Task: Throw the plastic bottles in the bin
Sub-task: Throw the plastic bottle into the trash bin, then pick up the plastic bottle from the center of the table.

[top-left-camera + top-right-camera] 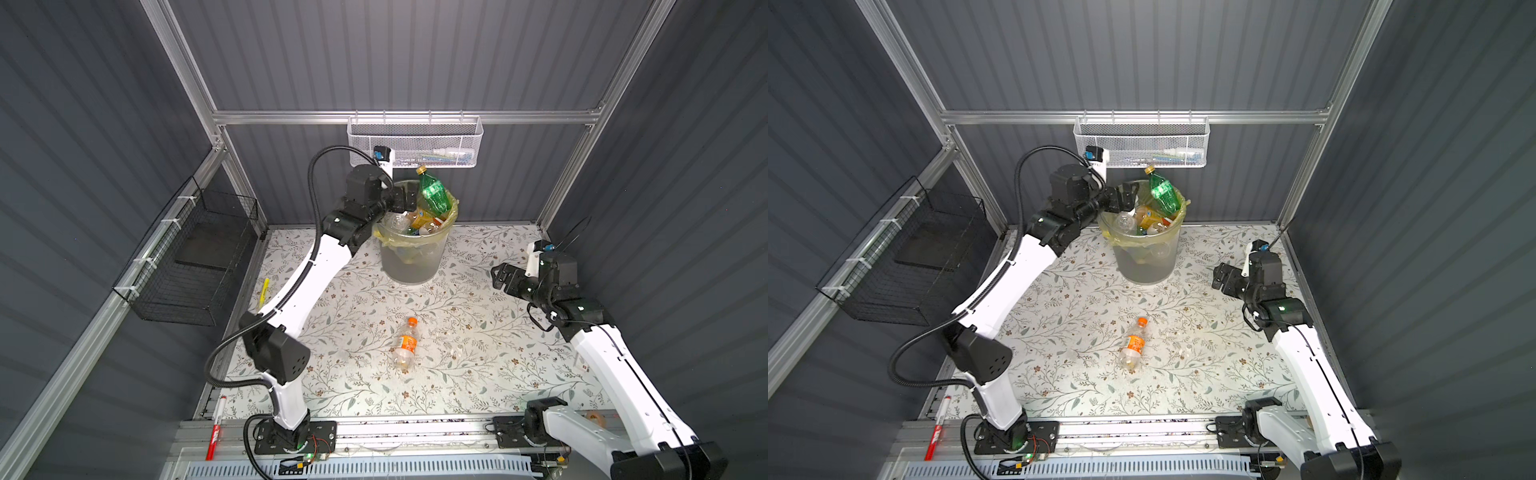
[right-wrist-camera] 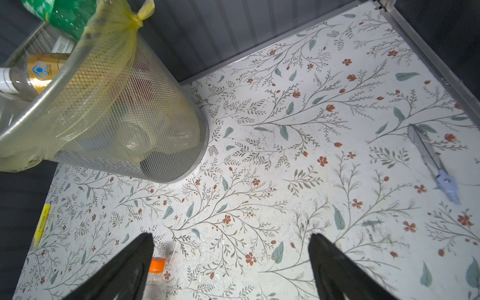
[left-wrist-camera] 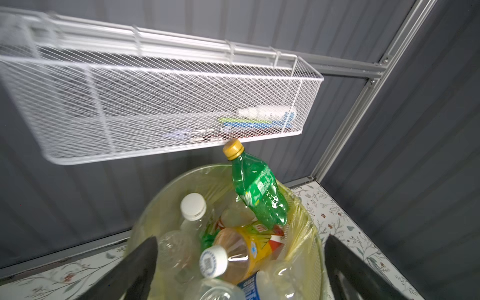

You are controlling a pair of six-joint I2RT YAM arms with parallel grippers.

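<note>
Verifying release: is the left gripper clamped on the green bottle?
No: the left gripper stands wide open at the bin, the green bottle clear of it.

Bright light whitens the table (image 1: 469, 316), glaring near its front edge; the walls (image 1: 83, 124) are dim. The mesh basket (image 3: 130, 104) blurs in the left wrist view.

The left arm stretches far forward and high, its left pincer (image 1: 408, 199) nearly level with jaws spread wide. The right arm is folded low, and the right pincer (image 1: 500, 276) is likewise agape.
</note>
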